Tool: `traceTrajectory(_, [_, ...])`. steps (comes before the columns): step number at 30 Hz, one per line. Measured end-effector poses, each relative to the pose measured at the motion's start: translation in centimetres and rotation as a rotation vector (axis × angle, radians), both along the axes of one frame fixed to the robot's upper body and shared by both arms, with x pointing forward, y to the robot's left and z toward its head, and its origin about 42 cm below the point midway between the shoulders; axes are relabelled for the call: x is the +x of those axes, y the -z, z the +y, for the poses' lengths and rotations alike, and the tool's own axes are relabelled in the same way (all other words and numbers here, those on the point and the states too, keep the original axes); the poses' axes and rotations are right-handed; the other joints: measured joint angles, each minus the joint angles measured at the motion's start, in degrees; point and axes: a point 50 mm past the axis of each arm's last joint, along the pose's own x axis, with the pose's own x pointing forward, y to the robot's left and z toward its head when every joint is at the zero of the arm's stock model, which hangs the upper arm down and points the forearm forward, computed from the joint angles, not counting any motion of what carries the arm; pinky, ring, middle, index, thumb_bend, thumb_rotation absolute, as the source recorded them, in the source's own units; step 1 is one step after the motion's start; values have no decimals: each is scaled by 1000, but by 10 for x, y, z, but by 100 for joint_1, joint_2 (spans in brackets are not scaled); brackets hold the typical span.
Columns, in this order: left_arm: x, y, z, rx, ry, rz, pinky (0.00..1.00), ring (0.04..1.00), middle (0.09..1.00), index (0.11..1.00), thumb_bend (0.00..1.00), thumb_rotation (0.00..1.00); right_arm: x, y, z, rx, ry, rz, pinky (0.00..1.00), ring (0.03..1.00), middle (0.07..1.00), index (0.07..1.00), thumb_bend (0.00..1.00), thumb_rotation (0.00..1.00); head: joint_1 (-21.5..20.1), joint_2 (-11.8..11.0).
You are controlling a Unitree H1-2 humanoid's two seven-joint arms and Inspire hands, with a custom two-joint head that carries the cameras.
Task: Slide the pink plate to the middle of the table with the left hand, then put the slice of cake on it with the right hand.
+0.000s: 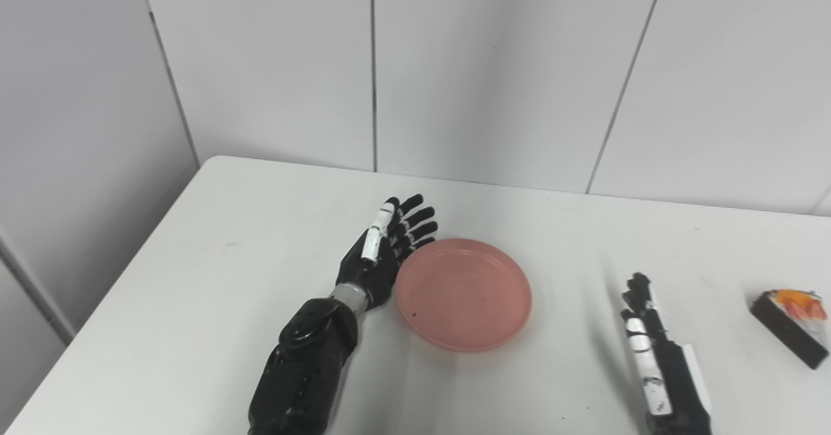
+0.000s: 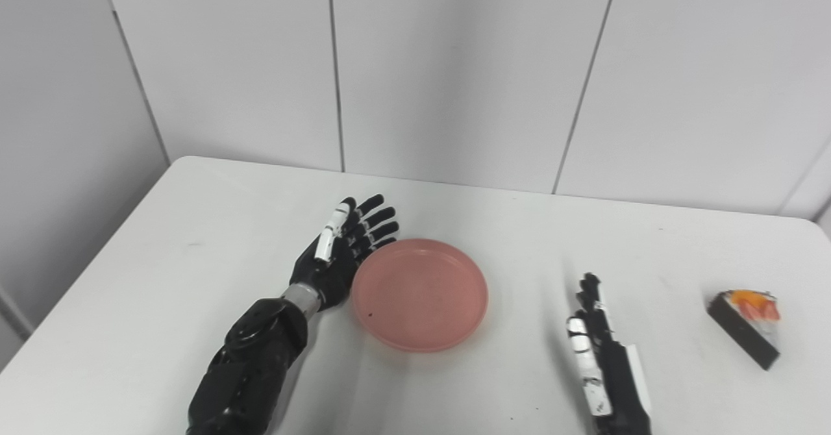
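Right hand (image 1: 649, 331) low at the front edge, fingers straight & spread a bit, holding nothing, well apart from the cake slice (image 1: 792, 326) at far right. Left hand (image 1: 383, 250) flat-open, palm vs the left rim of the pink plate (image 1: 464, 294), approx mid-table (image 1: 214, 279).

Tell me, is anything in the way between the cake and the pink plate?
Only the right hand itself: it rests on the table between the slice of cake and the pink plate. Nothing else lies between them, and the plate is empty.
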Motion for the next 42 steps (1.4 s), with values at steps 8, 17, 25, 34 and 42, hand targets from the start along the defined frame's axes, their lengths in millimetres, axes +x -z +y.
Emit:
traceTrajectory(8, [-8, 5, -10, -23, 66, -11, 886, 881, 890, 888, 385, 1000, 5, 1, 13, -31, 27, -5, 976, 985, 1000, 1000, 354, 1000, -877, 61])
traceTrajectory(17, [-13, 8, -6, -54, 92, -13, 887, 890, 897, 890, 385, 1000, 14, 2, 22, -17, 56, -7, 972, 979, 995, 999, 383, 1000, -1423, 88])
traceTrajectory(25, [-14, 11, -3, -81, 107, -8, 898, 891, 896, 889, 392, 1000, 14, 2, 20, -10, 86, -4, 971, 978, 990, 997, 407, 1000, -1731, 149])
traceTrajectory(34, [-14, 12, -2, -84, 123, -14, 899, 890, 895, 893, 401, 1000, 11, -4, 23, -142, 138, -24, 870, 915, 929, 949, 517, 1000, -2293, 158])
traceTrajectory(42, [-16, 13, 3, -92, 130, -19, 904, 894, 899, 894, 404, 1000, -2, -18, 18, -248, 199, -40, 838, 879, 888, 938, 636, 926, -2610, 185])
